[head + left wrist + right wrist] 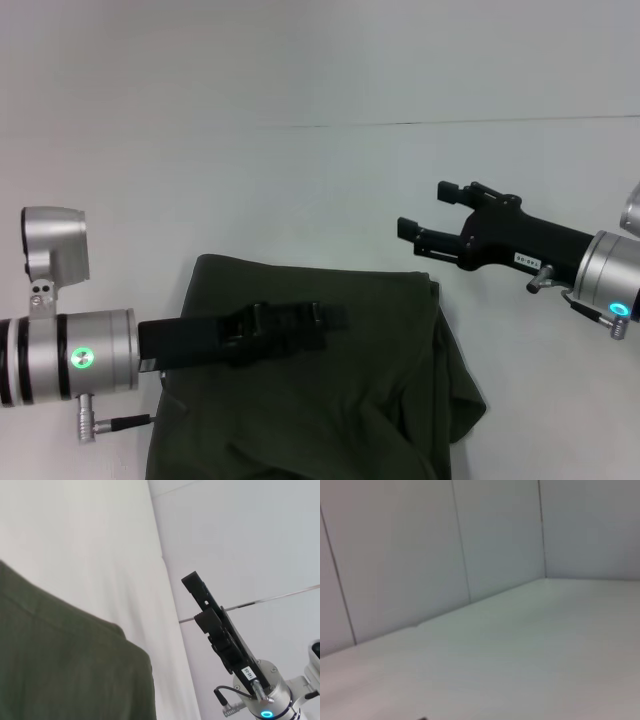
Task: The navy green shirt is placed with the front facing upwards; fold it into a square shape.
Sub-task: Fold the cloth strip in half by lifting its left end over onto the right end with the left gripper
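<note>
Where the shirt point(330, 390) ends, bare white bench point(300, 190) runs wide on the far side and to the right, up to a thin seam line across the surface

Shirt: dark olive green, already folded into a thick, roughly rectangular bundle, lying at the near middle of the bench; far edge straight, right side bunched into soft creases, near part cut off by the head view's lower border. No lettering or neck label shows on the upturned cloth.

Left end effector point(335, 318): black, over the shirt's far half, reaching in from the left; its fingers are partly apart; cannot tell whether it touches the cloth.

Right end effector point(428, 210): black, fingers wide apart, holding nothing, beyond the shirt's far right corner and clear of it. A small white label point(527, 261) sits on its body; the print is too small to read
</note>
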Action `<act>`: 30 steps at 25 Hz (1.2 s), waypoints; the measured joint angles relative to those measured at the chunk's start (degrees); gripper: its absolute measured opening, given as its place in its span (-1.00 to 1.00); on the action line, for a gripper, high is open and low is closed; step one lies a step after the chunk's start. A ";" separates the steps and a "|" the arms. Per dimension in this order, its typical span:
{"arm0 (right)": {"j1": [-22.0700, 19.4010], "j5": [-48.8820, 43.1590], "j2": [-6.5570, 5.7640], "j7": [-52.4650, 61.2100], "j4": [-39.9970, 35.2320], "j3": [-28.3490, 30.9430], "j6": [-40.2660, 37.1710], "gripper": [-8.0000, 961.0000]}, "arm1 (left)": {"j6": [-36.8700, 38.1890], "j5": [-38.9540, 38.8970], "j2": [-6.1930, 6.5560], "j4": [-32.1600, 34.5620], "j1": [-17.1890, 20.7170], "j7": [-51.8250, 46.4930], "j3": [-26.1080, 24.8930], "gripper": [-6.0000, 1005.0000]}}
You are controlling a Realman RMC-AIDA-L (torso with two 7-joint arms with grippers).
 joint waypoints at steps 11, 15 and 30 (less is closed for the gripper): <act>-3.01 0.12 -1.44 7.80 -3.66 -0.63 -11.81 0.93 | 8.48 -8.46 0.83 5.71 5.07 21.07 -0.73 0.59; -4.27 -5.72 -2.50 21.35 -6.69 -0.40 -17.38 0.93 | 8.85 -8.18 1.53 7.93 7.77 24.85 -0.63 0.59; -4.83 -17.24 -5.68 52.21 -6.72 1.11 -13.58 0.93 | -0.38 -7.17 0.62 8.88 9.35 42.40 -0.19 0.58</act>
